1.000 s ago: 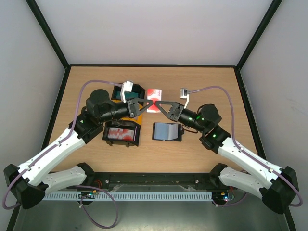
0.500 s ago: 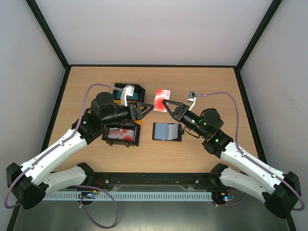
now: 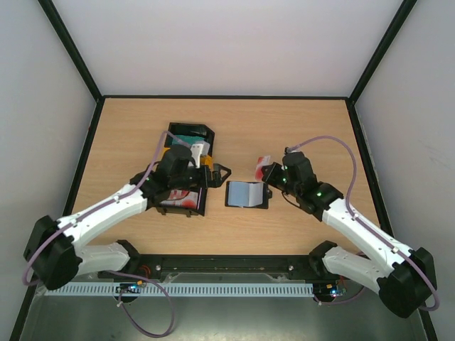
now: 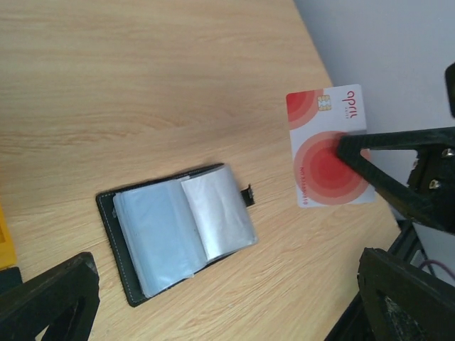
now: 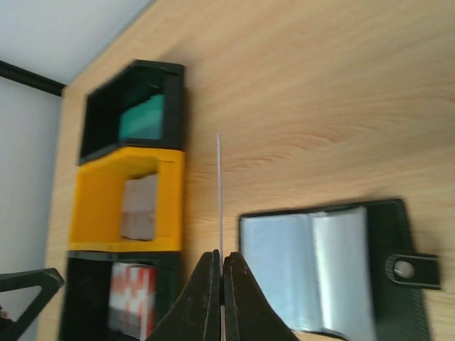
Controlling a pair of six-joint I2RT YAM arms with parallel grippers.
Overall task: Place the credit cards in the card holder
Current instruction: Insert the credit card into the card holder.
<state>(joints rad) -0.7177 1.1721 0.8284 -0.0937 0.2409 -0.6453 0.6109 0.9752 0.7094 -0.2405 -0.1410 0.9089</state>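
My right gripper (image 3: 267,172) is shut on a red-and-white credit card (image 3: 262,163), holding it well above the table, near the far right corner of the card holder (image 3: 247,193). The card holder lies open on the table, a black wallet with clear sleeves (image 4: 178,227) showing. In the right wrist view the credit card (image 5: 219,185) is edge-on, rising from my shut fingertips (image 5: 222,257) to the left of the card holder (image 5: 334,273). The left wrist view shows the card's face (image 4: 325,145). My left gripper (image 3: 219,175) stands open and empty to the left of the card holder.
Three trays sit in a row at the left: a black one with teal cards (image 5: 142,117), a yellow one (image 5: 96,206) with pale cards, and a black one with red-and-white cards (image 3: 179,197). The left arm partly covers them in the top view.
My left gripper let go of the card, opened wide and came down. The right gripper closed on the card and carried it nearer, down towards the card holder.
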